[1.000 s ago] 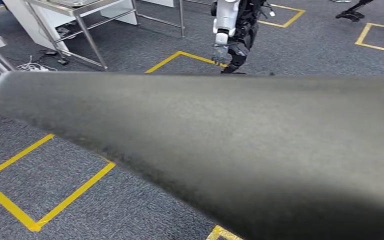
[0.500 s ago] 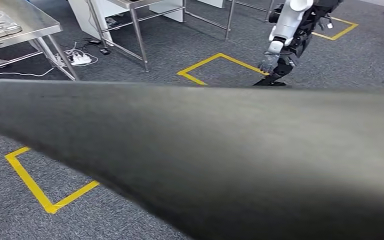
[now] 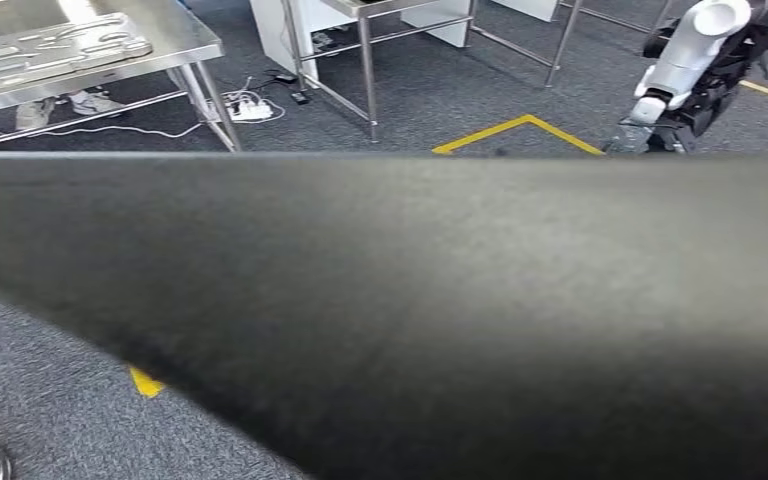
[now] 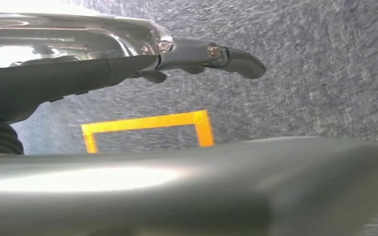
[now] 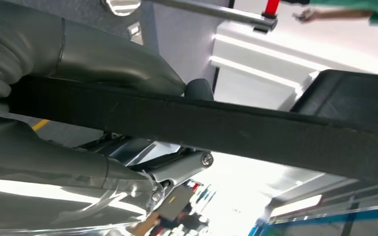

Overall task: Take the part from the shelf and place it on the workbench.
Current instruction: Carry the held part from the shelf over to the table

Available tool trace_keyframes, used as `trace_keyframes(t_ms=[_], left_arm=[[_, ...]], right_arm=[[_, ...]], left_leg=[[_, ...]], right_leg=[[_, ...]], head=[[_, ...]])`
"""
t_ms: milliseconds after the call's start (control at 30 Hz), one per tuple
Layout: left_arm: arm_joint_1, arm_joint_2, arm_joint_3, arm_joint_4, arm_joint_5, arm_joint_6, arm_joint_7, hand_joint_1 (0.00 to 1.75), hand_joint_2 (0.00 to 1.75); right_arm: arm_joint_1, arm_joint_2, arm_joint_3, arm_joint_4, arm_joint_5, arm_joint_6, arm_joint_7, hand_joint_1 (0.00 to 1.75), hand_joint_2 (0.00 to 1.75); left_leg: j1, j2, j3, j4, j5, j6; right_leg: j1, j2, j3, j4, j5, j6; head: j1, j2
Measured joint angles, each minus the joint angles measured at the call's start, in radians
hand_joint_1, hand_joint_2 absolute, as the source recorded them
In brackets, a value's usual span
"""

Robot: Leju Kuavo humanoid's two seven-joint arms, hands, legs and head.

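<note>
The part (image 3: pixel 440 300) is a large, flat, dark grey panel held close under my head camera, hiding the floor ahead. In the right wrist view its black edge (image 5: pixel 236 128) runs between the thick grey thumb and the silver fingers (image 5: pixel 182 169) of my right hand (image 5: pixel 78 167), which grips it. My left hand (image 4: pixel 128 64) stretches its fingers (image 4: pixel 236 61) out over the carpet. A broad grey surface (image 4: pixel 202 187) lies beside them with a gap between; whether the left hand holds it I cannot tell. A steel workbench (image 3: pixel 175 40) stands at the far left.
A shaped metal tray (image 3: pixel 60 40) lies on the workbench, with shoes (image 3: pixel 90 100) and a power strip (image 3: pixel 250 108) beneath it. More steel table legs (image 3: pixel 365 70) stand behind. Another robot (image 3: pixel 690 60) stands at the far right by yellow floor tape (image 3: pixel 520 128). A green sleeve (image 5: pixel 374 12) shows in the right wrist view.
The whole picture has swung: the workbench has come further into view at the left and the other robot has slid to the right edge. The part stays in front of the camera.
</note>
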Motion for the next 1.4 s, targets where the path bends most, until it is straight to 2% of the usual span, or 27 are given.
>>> trace_keyframes(t_ms=[67,100,167,233,300,367,433,467,533,567,600,633,667,733,800,867,900,933,1000,1067,1100,1133,1167,1233,1300,1367,1400], left_arm=[[0.0,-0.001,0.0,0.0,-0.002,-0.001,-0.001,0.0,0.0],[0.002,-0.001,0.0,0.0,-0.003,-0.001,-0.001,0.0,0.0],[0.006,-0.002,0.002,0.0,-0.006,-0.001,-0.001,0.0,0.0],[0.004,-0.002,0.006,0.0,-0.01,0.0,0.0,0.0,0.0],[0.003,-0.002,0.011,0.0,-0.013,0.001,0.002,0.0,0.0],[0.007,-0.002,0.014,0.0,-0.014,0.003,0.004,0.0,0.0],[0.01,-0.002,0.016,0.0,-0.014,0.006,0.006,0.0,0.0],[0.008,-0.002,0.016,0.0,-0.014,0.006,0.006,0.0,0.0],[0.003,-0.002,0.016,0.0,-0.016,0.006,0.006,0.0,0.0],[0.002,-0.002,0.016,0.0,-0.017,0.006,0.006,0.0,0.0],[0.002,-0.002,0.017,0.0,-0.019,0.006,0.006,0.0,0.0],[0.003,-0.002,0.017,0.0,-0.02,0.004,0.006,0.0,0.0],[0.003,-0.002,0.017,0.0,-0.022,0.003,0.006,0.0,0.0],[0.001,-0.005,0.018,0.0,-0.024,0.002,0.006,0.0,0.0],[0.0,-0.007,0.022,0.0,-0.026,0.005,0.008,0.0,0.0],[0.004,-0.008,0.028,0.0,-0.03,0.011,0.012,0.0,0.0],[0.007,-0.008,0.032,0.0,-0.032,0.014,0.015,0.0,0.0],[0.008,-0.009,0.035,0.0,-0.033,0.016,0.017,0.0,0.0],[0.006,-0.009,0.039,0.0,-0.034,0.019,0.018,0.0,0.0],[0.005,-0.008,0.041,0.0,-0.034,0.021,0.019,0.0,0.0],[0.006,-0.008,0.041,0.0,-0.035,0.021,0.019,0.0,0.0],[0.008,-0.008,0.042,0.0,-0.035,0.021,0.02,0.0,0.0],[0.01,-0.008,0.042,0.0,-0.035,0.021,0.02,0.0,0.0],[0.01,-0.007,0.042,0.0,-0.035,0.021,0.02,0.0,0.0],[0.008,-0.007,0.042,0.0,-0.035,0.021,0.02,0.0,0.0],[0.009,-0.007,0.043,0.0,-0.039,0.02,0.021,0.0,0.0],[0.012,-0.007,0.043,0.0,-0.041,0.018,0.021,0.0,0.0]], right_arm=[[0.0,0.002,0.003,0.004,-0.002,0.0,0.003,1.75,1.75],[-0.001,0.003,0.005,0.006,-0.003,0.0,0.004,1.75,1.75],[-0.002,0.004,0.008,0.007,-0.006,0.0,0.005,1.75,1.75],[-0.006,0.005,0.009,0.007,-0.012,0.0,0.005,1.75,1.75],[-0.01,0.005,0.01,0.007,-0.015,-0.001,0.005,1.75,1.75],[-0.014,0.006,0.011,0.007,-0.016,-0.001,0.005,1.75,1.75],[-0.016,0.005,0.011,0.006,-0.017,-0.001,0.005,1.75,1.75],[-0.015,0.005,0.011,0.006,-0.018,-0.002,0.005,1.75,1.75],[-0.011,0.003,0.011,0.008,-0.019,-0.002,0.005,1.75,1.75],[-0.008,0.003,0.011,0.008,-0.02,-0.002,0.005,1.75,1.75],[-0.007,0.003,0.011,0.009,-0.021,-0.002,0.005,1.75,1.75],[-0.007,0.003,0.011,0.01,-0.021,-0.002,0.005,1.75,1.75],[-0.007,0.003,0.012,0.01,-0.021,-0.002,0.005,1.75,1.75],[-0.01,0.003,0.013,0.011,-0.021,-0.003,0.006,1.75,1.75],[-0.012,0.003,0.015,0.012,-0.021,-0.005,0.009,1.75,1.75],[-0.014,0.003,0.017,0.013,-0.02,-0.009,0.011,1.75,1.75],[-0.015,0.004,0.018,0.012,-0.021,-0.011,0.012,1.75,1.75],[-0.015,0.004,0.018,0.012,-0.021,-0.012,0.012,1.75,1.75],[-0.013,0.004,0.019,0.011,-0.021,-0.012,0.013,1.75,1.75],[-0.012,0.004,0.02,0.011,-0.021,-0.012,0.014,1.75,1.75],[-0.012,0.004,0.021,0.011,-0.021,-0.012,0.015,1.75,1.75],[-0.012,0.004,0.022,0.011,-0.021,-0.012,0.015,1.75,1.75],[-0.012,0.004,0.023,0.011,-0.021,-0.012,0.015,1.75,1.75],[-0.013,0.004,0.023,0.011,-0.021,-0.012,0.015,1.75,1.75],[-0.014,0.004,0.024,0.011,-0.021,-0.013,0.015,1.75,1.75],[-0.016,0.004,0.024,0.011,-0.022,-0.013,0.015,1.75,1.75],[-0.017,0.004,0.024,0.011,-0.023,-0.013,0.015,1.75,1.75]], left_leg=[[0.005,0.014,-0.055,0.1,-0.027,-0.008],[0.007,0.017,-0.059,0.104,-0.015,-0.009],[0.007,0.033,-0.012,0.005,0.052,-0.007],[-0.003,0.076,0.043,-0.107,0.095,0.006],[-0.014,0.097,0.057,-0.14,0.092,0.02],[-0.014,0.08,0.059,-0.147,0.091,0.031],[-0.008,0.061,0.067,-0.156,0.093,0.043],[-0.004,0.051,0.071,-0.16,0.094,0.048],[-0.005,0.028,0.072,-0.16,0.092,0.054],[-0.005,0.015,0.074,-0.16,0.091,0.055],[-0.006,0.002,0.076,-0.16,0.09,0.055],[-0.006,-0.012,0.08,-0.16,0.088,0.055],[-0.006,-0.026,0.084,-0.16,0.086,0.053],[-0.006,-0.053,0.086,-0.157,0.081,0.047],[-0.002,-0.077,0.079,-0.155,0.08,0.036],[0.003,-0.097,0.076,-0.156,0.081,0.023],[0.003,-0.088,0.074,-0.151,0.076,0.018],[0.002,-0.066,0.065,-0.132,0.064,0.012],[0.002,-0.009,0.017,-0.034,0.012,0.0],[0.007,0.013,-0.047,0.088,-0.033,-0.009],[0.009,0.016,-0.061,0.115,-0.033,-0.011],[0.011,0.019,-0.055,0.101,-0.013,-0.012],[0.011,0.026,-0.03,0.05,0.02,-0.011],[0.006,0.063,0.035,-0.08,0.077,-0.003],[-0.003,0.091,0.063,-0.14,0.089,0.01],[-0.007,0.079,0.063,-0.142,0.085,0.022],[-0.005,0.07,0.065,-0.145,0.085,0.028]], right_leg=[[0.0,-0.03,0.006,0.0,-0.007,0.0],[0.0,-0.044,0.01,0.0,-0.011,0.002],[0.0,-0.069,0.023,0.0,-0.02,0.006],[0.004,-0.091,0.034,0.0,-0.031,0.015],[0.008,-0.11,0.041,-0.002,-0.038,0.026],[0.007,-0.123,0.052,-0.007,-0.044,0.037],[0.004,-0.085,0.047,0.022,-0.069,0.043],[0.003,-0.054,0.026,0.068,-0.094,0.044],[0.004,-0.015,-0.048,0.2,-0.147,0.042],[0.005,-0.009,-0.082,0.25,-0.156,0.043],[0.005,-0.007,-0.101,0.267,-0.144,0.043],[0.005,-0.004,-0.102,0.245,-0.112,0.042],[0.005,0.004,-0.086,0.189,-0.067,0.041],[0.002,0.053,-0.045,0.065,0.001,0.036],[0.003,0.088,-0.027,0.01,0.013,0.029],[0.004,0.07,-0.021,0.003,0.011,0.02],[0.003,0.058,-0.017,0.0,0.011,0.014],[0.001,0.044,-0.012,-0.002,0.01,0.008],[0.0,0.013,-0.004,-0.005,0.005,-0.001],[0.0,-0.017,0.002,-0.004,-0.002,-0.002],[0.0,-0.031,0.006,-0.004,-0.006,-0.001],[0.0,-0.044,0.011,-0.004,-0.01,0.001],[0.0,-0.056,0.018,-0.004,-0.015,0.003],[0.002,-0.08,0.032,-0.004,-0.027,0.012],[0.007,-0.099,0.041,-0.005,-0.035,0.023],[0.009,-0.116,0.05,-0.012,-0.04,0.033],[0.008,-0.112,0.055,-0.011,-0.046,0.038]], head=[[0.0,0.0],[0.0,0.0],[0.0,0.0],[0.0,0.0],[0.0,0.0],[0.0,0.0],[0.0,0.0],[0.001,0.0],[0.001,0.0],[0.001,0.0],[0.001,0.0],[0.001,0.0],[0.001,0.0],[0.001,0.0],[0.001,0.0],[0.001,0.0],[0.001,0.0],[0.0,0.0],[0.0,0.0],[0.0,0.0],[0.0,0.0],[0.0,0.0],[0.0,0.0],[0.0,0.0],[0.0,0.0],[0.0,0.0],[0.0,0.0]])
